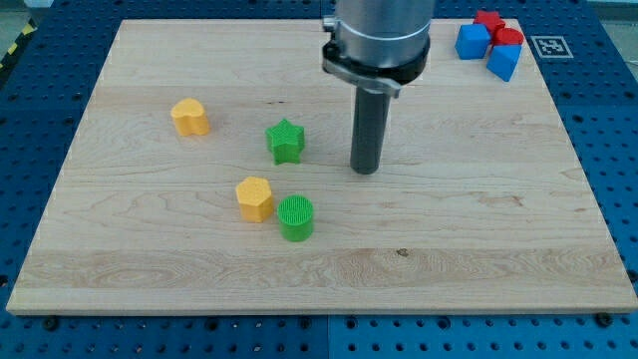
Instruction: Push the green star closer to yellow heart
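The green star (285,141) lies on the wooden board (449,239), left of centre. The yellow heart (189,117) lies to the star's upper left, about a hand's width away. My tip (366,170) rests on the board to the right of the star and slightly lower, clear of it. The dark rod rises from the tip to the arm's grey end at the view's top.
A yellow hexagon (254,198) and a green cylinder (296,217) stand side by side below the star. Two blue blocks (473,41) and red blocks (507,37) cluster at the board's top right corner, next to a printed marker (550,46).
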